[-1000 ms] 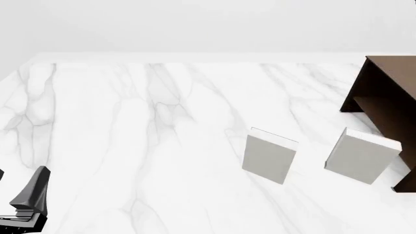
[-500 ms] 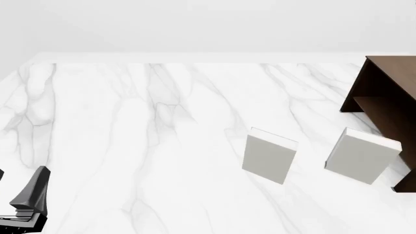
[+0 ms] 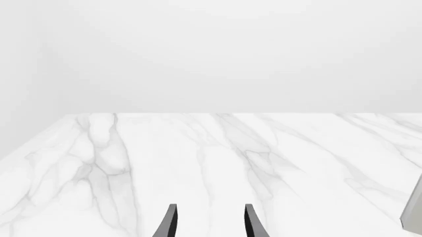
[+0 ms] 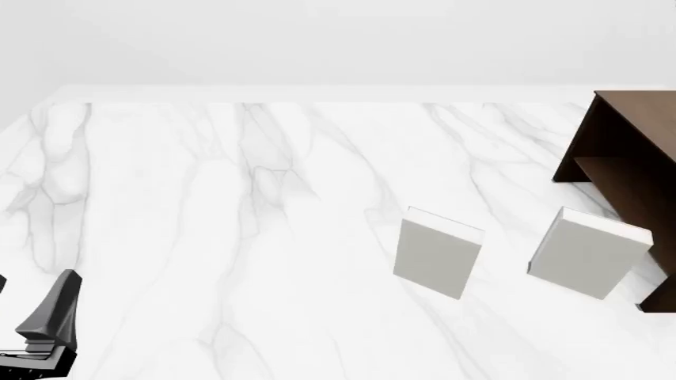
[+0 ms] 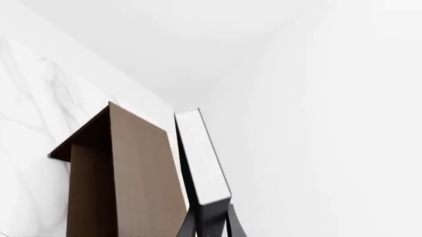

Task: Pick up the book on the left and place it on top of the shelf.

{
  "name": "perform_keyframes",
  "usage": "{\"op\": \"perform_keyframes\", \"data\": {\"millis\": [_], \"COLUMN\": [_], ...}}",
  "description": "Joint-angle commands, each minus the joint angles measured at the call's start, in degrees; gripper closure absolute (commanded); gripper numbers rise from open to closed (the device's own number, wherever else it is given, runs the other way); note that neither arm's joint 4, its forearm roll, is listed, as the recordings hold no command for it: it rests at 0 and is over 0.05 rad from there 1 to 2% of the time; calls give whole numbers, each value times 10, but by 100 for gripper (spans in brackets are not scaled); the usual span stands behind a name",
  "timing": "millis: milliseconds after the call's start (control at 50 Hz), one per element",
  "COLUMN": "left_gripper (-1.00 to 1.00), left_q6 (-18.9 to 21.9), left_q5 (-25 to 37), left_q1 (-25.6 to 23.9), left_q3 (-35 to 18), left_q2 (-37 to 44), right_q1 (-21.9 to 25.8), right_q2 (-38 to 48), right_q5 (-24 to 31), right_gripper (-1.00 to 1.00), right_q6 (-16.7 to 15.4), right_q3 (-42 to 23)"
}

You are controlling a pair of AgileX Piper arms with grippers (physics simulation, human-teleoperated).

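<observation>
Book (image 5: 201, 158) between right fingers (image 5: 191, 228).

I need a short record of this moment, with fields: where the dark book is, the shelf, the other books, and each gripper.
dark book: held in the right gripper, beside the shelf's top
shelf: dark brown, at the table's right edge in the front view
grey books: two, upright on the table, left one, right one
left gripper: open, holds nothing, low at the near left
</observation>
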Motion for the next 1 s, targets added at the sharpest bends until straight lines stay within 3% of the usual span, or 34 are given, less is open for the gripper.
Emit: {"op": "perform_keyframes", "data": {"millis": [20, 500, 1000], "left_gripper": [-100, -100, -100], "left_q6": [0, 0, 0], "left_q5": [0, 0, 0], "left_q1": [0, 0, 0], "left_q3": [0, 0, 0], "left_q2": [0, 0, 0], "right_q1": [-15, -23, -35], "right_q2": [17, 98, 166], "right_q5": [-25, -104, -141], "right_gripper": [100, 100, 100], "right_q6": [-3, -16, -33], "right_q3": [-4, -5, -26]}}
